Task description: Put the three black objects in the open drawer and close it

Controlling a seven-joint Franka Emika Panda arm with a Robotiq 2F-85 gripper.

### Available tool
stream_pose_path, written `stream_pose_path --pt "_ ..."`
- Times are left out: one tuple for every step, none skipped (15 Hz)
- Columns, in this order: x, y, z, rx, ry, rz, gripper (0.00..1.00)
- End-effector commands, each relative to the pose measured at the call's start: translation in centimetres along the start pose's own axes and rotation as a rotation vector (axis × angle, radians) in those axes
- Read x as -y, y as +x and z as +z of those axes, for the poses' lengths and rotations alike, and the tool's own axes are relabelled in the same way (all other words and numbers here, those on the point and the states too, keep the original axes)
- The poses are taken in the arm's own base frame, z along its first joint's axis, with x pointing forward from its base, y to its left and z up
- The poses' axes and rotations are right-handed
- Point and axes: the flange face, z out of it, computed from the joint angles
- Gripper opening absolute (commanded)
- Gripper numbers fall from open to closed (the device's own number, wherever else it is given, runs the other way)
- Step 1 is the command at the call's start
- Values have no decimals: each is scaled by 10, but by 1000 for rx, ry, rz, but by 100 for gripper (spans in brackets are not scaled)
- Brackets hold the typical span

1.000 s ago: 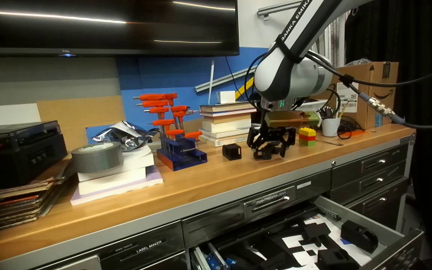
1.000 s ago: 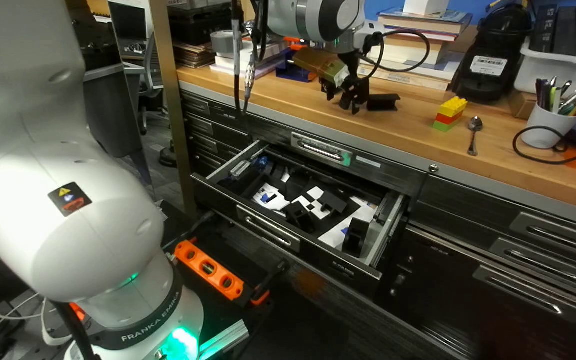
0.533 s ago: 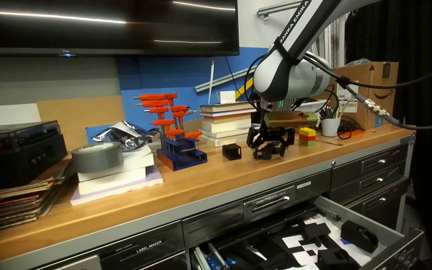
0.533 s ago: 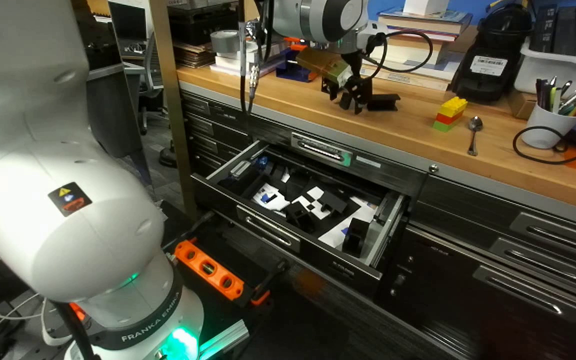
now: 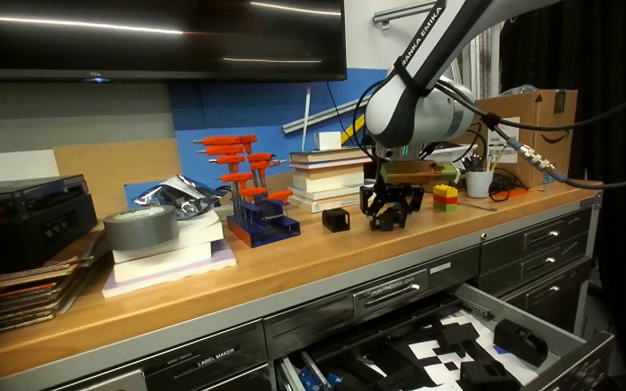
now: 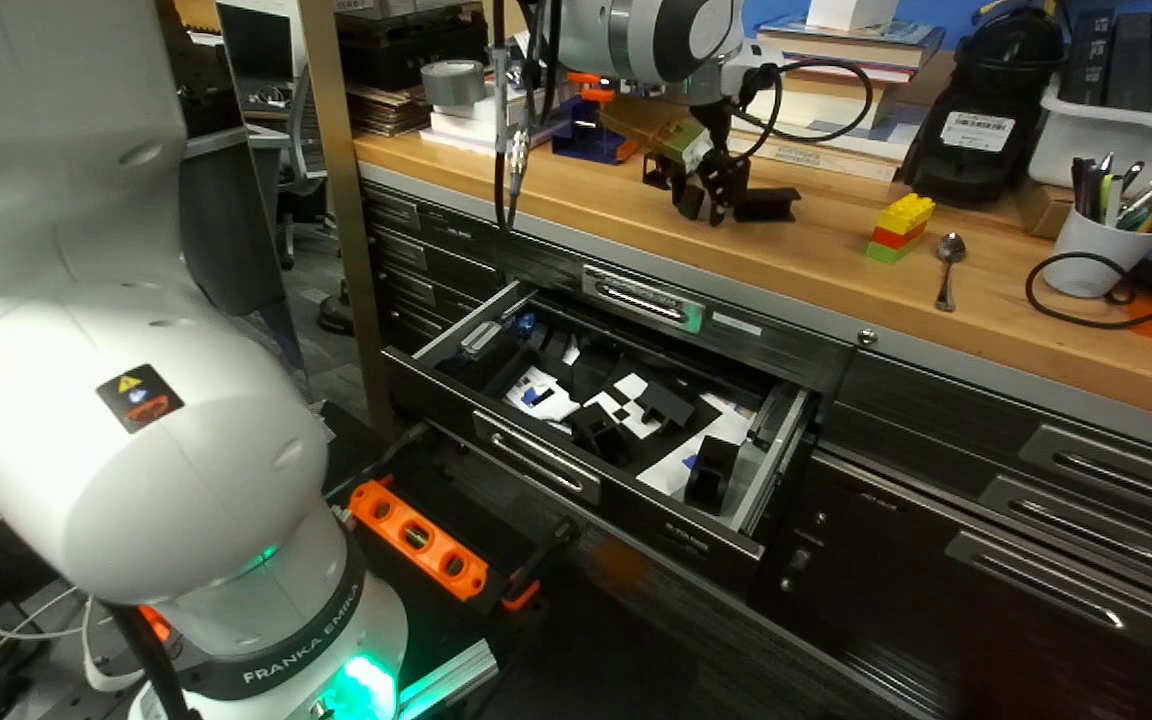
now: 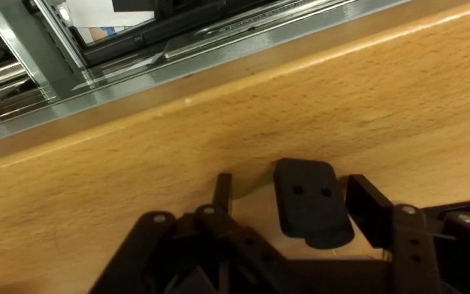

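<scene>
Three black objects (image 5: 336,220) rest on the tabletop (image 5: 313,244). The hand (image 7: 290,198) has its two fingers (image 7: 223,190) apart; between them sits the middle block (image 7: 312,208), just beside the 3 o'clock finger. From the hand, in an exterior view, the cube-like block (image 5: 336,220) is at 9 o'clock. In an exterior view, the long piece (image 6: 766,205) lies at 3 o'clock, one brick stack (image 6: 901,228) farther out, one pulled-out drawer (image 6: 646,510) at 7 o'clock.

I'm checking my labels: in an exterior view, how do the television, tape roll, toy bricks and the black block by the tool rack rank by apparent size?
1. Television, though the frame cuts it off
2. Tape roll
3. Black block and toy bricks: they look about alike, so I leave them unranked.
</scene>
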Motion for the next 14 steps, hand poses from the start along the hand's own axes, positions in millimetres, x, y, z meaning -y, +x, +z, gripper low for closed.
stream_pose_path --pt "1 10 -5 -7 -8 1 42" --pt "0 10 -6 -7 -10 2 34" --pt "-1 11 -7 -6 -11 3 27" --pt "-2 11 -9 0 -16 2 19" --pt "-3 10 -10 13 -25 -1 18" --pt "-5 7 -12 41 -45 -7 17" --pt "-8 4 -15 71 -68 -19 21" --pt "-10 -2 -19 112 -101 -30 21" --pt "-13 -8 -25 152 -128 -41 21" --pt "-15 -17 -30 192 -157 -50 21" --pt "-18 -27 -35 234 -190 -57 21" --pt "-22 -40 -42 277 -216 -62 21" --pt "-24 -50 -46 314 -235 -65 21" --pt "-26 -62 -50 341 -250 -58 21"
